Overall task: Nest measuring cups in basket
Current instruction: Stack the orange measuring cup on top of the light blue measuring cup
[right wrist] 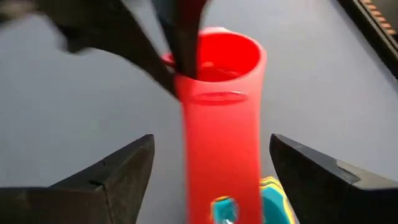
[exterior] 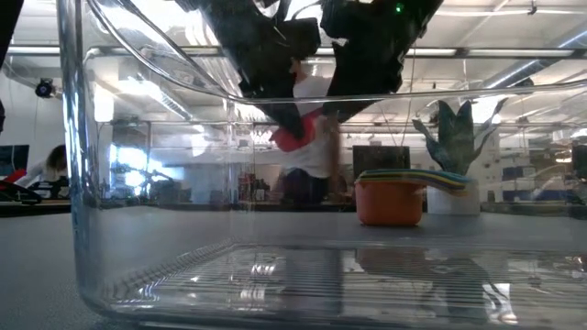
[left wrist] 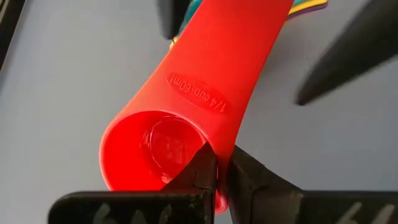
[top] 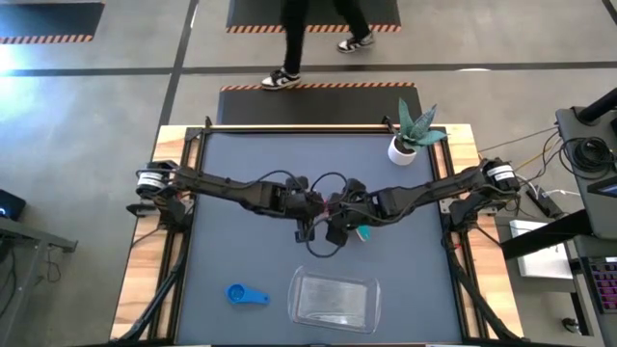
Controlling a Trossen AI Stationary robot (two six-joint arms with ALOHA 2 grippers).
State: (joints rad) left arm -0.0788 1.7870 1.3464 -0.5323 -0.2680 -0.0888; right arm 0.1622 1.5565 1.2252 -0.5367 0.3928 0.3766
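A red measuring cup (left wrist: 186, 99) hangs above the grey table, with my left gripper (left wrist: 217, 171) shut on its bowl. Its long flat handle (right wrist: 217, 155) reaches away between the two fingers of my right gripper (right wrist: 211, 174), which stands open, its fingers wide on either side of the handle and clear of it. Both grippers meet over the table's middle (top: 328, 217). Under the right gripper a stack of nested cups (exterior: 390, 202) stands on its orange bottom cup, teal and yellow handles (right wrist: 273, 199) on top. A blue cup (top: 246, 294) lies alone left of the clear basket (top: 335, 301). My left gripper pinches the rim wall of the red cup's bowl (left wrist: 202, 152), one finger inside the bowl and one outside. The fingers slant down from the table's left side. The cup is lifted clear of the table (exterior: 292, 137), tilted, its handle pointing away toward the right gripper.
A white pot with a green plant (top: 405, 145) stands at the far right of the table. The basket's clear wall (exterior: 83, 183) fills the low view's front. A person walks past beyond the far edge (top: 289, 39).
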